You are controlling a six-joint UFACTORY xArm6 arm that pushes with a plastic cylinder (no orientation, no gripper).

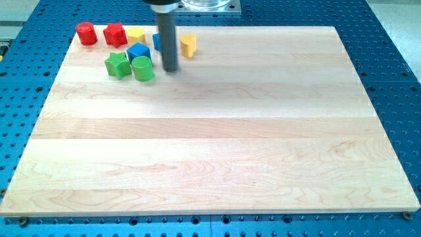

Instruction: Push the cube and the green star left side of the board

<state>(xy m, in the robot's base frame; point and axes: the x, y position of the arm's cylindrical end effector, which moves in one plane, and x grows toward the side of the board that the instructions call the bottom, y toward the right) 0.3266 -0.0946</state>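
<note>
Blue perforated table [395, 52], apparently metal.

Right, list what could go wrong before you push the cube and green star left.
1. My tip stands right of the green cylinder, which lies between it and the green star; a leftward push would likely drag the cylinder along.
2. The blue cube sits tight among the yellow block and green blocks, so they may shift too.
3. The cluster sits near the board's top edge; blocks could slide off.
</note>
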